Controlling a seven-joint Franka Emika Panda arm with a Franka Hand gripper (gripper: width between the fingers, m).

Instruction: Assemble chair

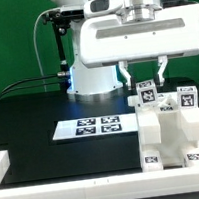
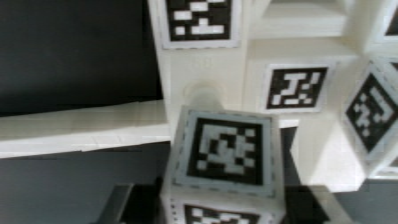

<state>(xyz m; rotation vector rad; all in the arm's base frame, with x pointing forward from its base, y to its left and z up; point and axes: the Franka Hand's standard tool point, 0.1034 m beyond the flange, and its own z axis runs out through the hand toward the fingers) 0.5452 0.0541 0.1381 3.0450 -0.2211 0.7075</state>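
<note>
Item: my gripper (image 1: 145, 79), fingers partly closed, holding a tagged block, above chair assembly (image 1: 172, 129); risk: descent knocks tagged parts askew.

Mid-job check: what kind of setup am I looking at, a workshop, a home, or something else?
Most likely a robotics lab bench. A black table with a white border rail, the marker board lying flat on it, and white chair parts covered in printed marker tags all suggest a camera-tracked test rig, not a home.
</note>
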